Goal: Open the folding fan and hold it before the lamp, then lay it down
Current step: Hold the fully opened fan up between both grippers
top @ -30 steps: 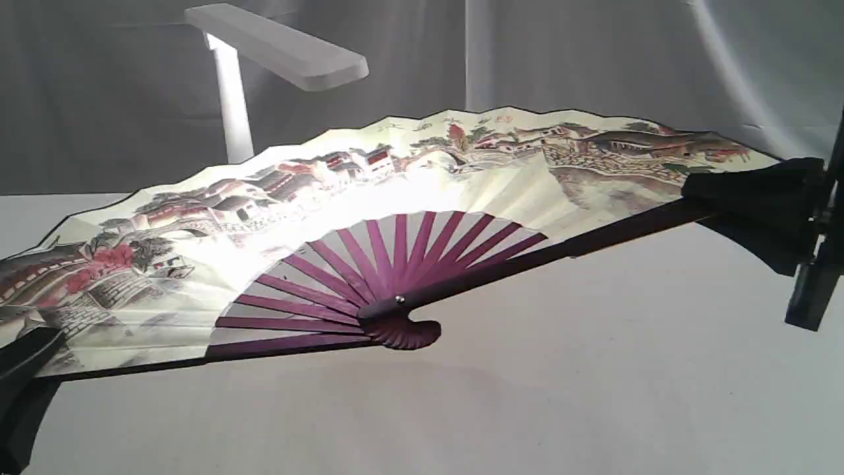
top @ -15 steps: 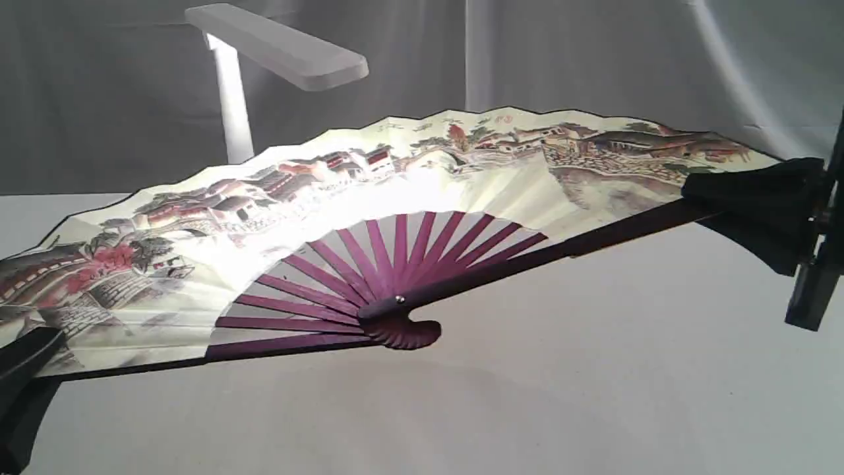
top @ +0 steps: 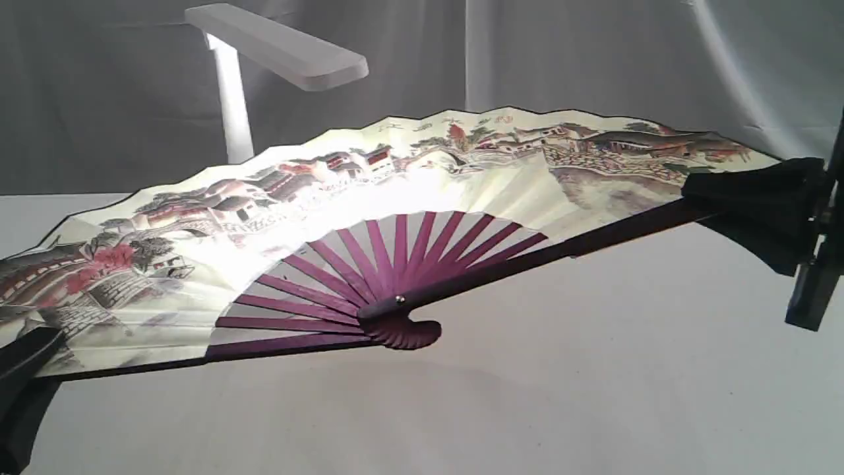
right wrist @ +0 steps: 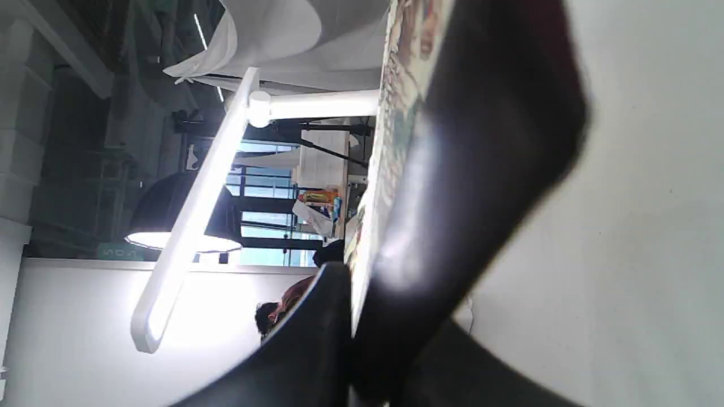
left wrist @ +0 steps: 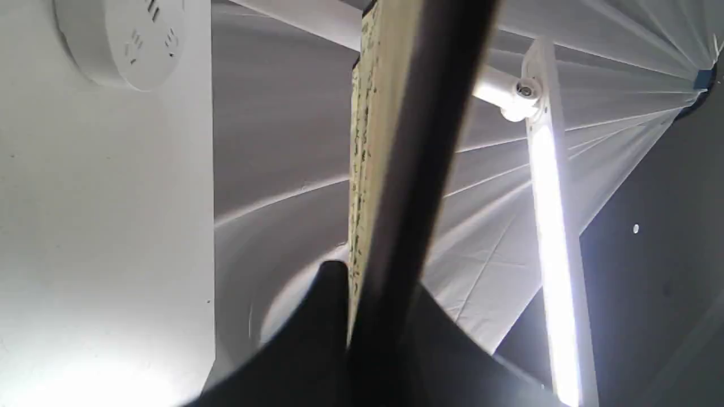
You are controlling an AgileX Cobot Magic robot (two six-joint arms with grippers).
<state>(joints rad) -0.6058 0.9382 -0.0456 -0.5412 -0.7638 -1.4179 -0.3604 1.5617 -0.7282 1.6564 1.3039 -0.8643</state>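
Note:
The folding fan (top: 409, 191) is spread wide open, its painted cream leaf tilted toward the camera and held above the white table (top: 593, 369), just in front of the lamp (top: 277, 46). The lamp's lit head glows through the leaf. My left gripper (top: 23, 356) is shut on the fan's left guard at the lower left edge. My right gripper (top: 758, 198) is shut on the right guard at the far right. In the left wrist view the fan's guard (left wrist: 418, 169) runs between my fingers, with the lamp's lit head (left wrist: 551, 226) and round base (left wrist: 124, 39) behind. The right wrist view shows the guard (right wrist: 452, 198) pinched edge-on.
A white cloth backdrop (top: 626, 59) hangs behind the table. The lamp's stem (top: 234, 105) rises behind the fan's left half. White table surface lies beneath and in front of the fan.

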